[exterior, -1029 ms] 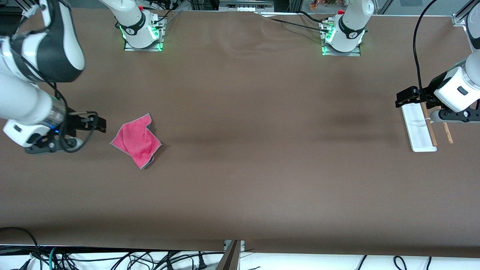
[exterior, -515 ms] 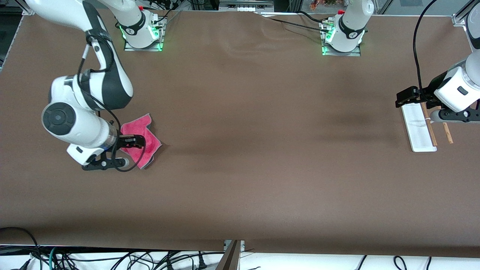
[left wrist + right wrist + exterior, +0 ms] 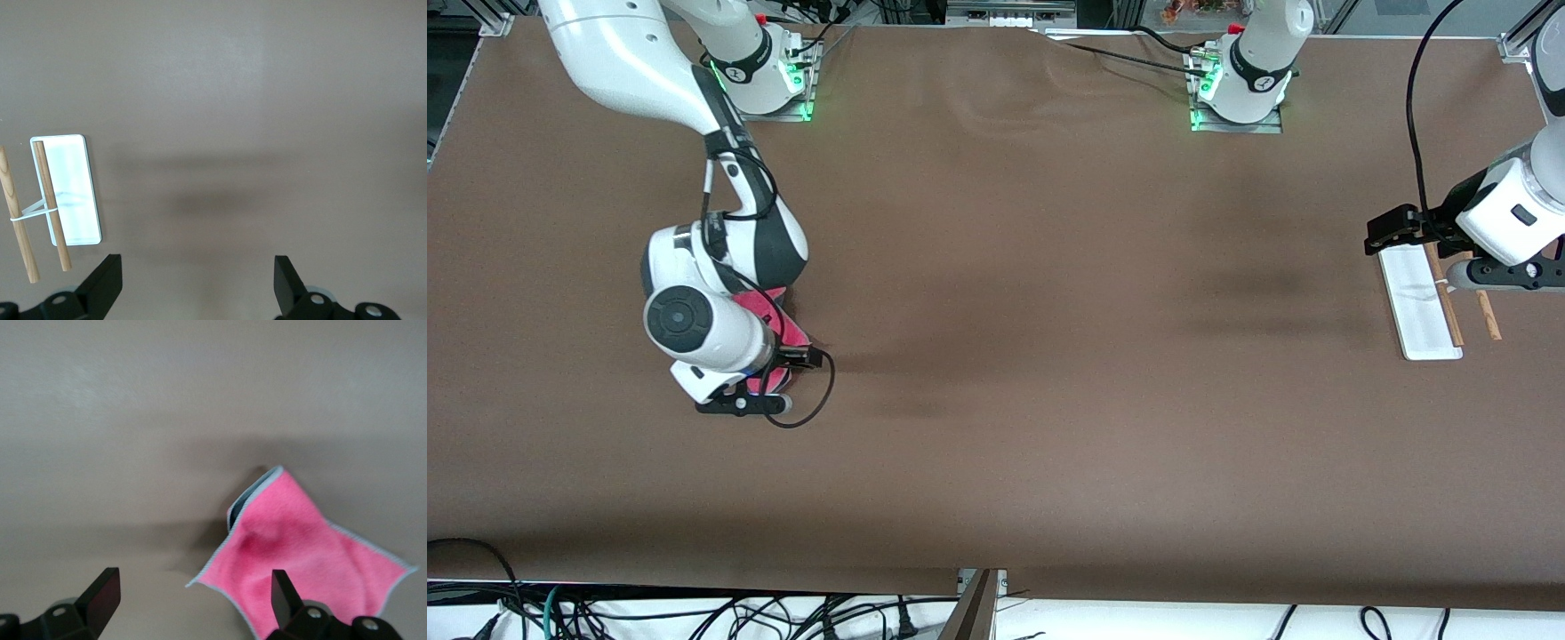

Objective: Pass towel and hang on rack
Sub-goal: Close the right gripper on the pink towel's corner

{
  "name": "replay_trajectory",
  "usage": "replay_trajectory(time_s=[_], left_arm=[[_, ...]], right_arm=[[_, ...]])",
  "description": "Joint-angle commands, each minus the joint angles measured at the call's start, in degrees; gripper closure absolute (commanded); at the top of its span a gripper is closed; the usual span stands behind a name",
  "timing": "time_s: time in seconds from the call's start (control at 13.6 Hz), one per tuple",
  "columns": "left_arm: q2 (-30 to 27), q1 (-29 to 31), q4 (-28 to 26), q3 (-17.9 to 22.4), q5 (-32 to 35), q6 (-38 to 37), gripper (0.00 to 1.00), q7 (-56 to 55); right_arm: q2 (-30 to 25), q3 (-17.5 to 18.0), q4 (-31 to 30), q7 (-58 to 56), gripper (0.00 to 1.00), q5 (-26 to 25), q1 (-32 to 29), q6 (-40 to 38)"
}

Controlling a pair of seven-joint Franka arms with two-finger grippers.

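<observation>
Right wrist: towel under open right gripper

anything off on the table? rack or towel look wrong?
Towel lies rumpled on the table, one corner folded over, under the open right gripper. Rack sits flat at the left arm's end, below the open left gripper. Nothing looks damaged.

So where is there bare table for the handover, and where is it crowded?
The long stretch of table between towel and rack is bare, as is the strip nearer the front camera. It is crowded only at the ends: right gripper, open, over the towel; left gripper, open, waits by the rack.
</observation>
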Motion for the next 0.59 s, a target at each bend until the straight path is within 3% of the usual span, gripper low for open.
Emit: replay_trajectory(time_s=[0.0, 0.51], left_arm=[[0.8, 0.4, 1.7, -0.2, -1.0, -1.1, 0.00, 0.9], [0.8, 0.4, 1.8, -0.2, -1.0, -1.2, 0.00, 1.1]], right_arm=[[0.9, -0.5, -0.7, 5.7, 0.00, -0.1, 1.1, 0.5], [3.9, -0.7, -2.5, 14.0, 0.00, -0.4, 2.0, -0.2]])
